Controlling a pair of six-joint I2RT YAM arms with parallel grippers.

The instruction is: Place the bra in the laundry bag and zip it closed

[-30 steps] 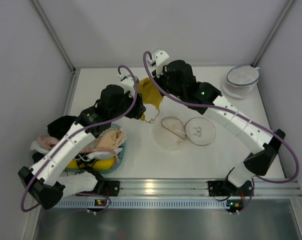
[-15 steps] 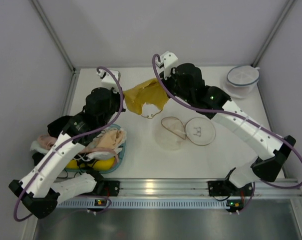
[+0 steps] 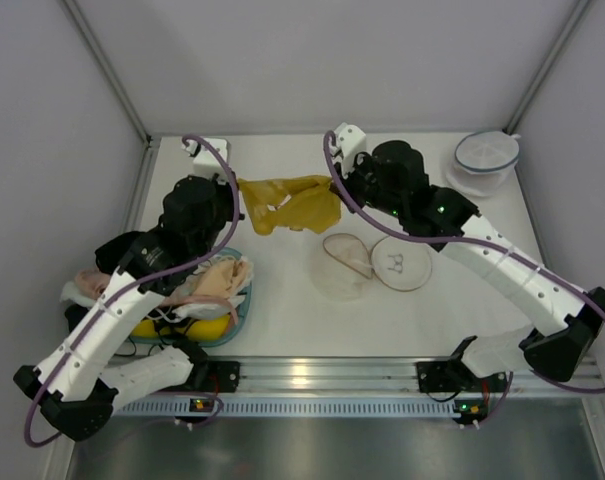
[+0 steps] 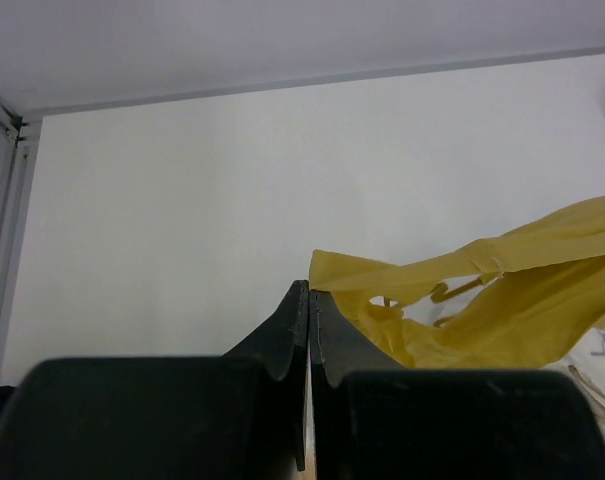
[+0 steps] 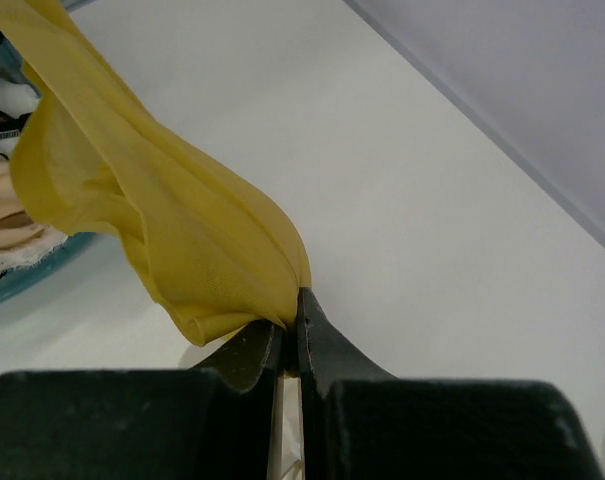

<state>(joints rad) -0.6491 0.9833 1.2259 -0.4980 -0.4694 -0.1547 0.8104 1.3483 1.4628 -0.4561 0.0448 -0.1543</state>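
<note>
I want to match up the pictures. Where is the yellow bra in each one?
Top view: the bra is in the upper middle, stretched between the two arms.
Left wrist view: the bra is at the lower right, running from the right edge to the tips of the left arm's jaws.
Right wrist view: the bra is on the left, draping from the top-left corner down to the right arm's jaws.
Shared landmark: the white table.

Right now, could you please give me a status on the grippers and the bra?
Left gripper shut on one end of the bra, right gripper shut on the other. Bra stretched between them. Laundry bag lies open nearby, nothing over it.
</note>
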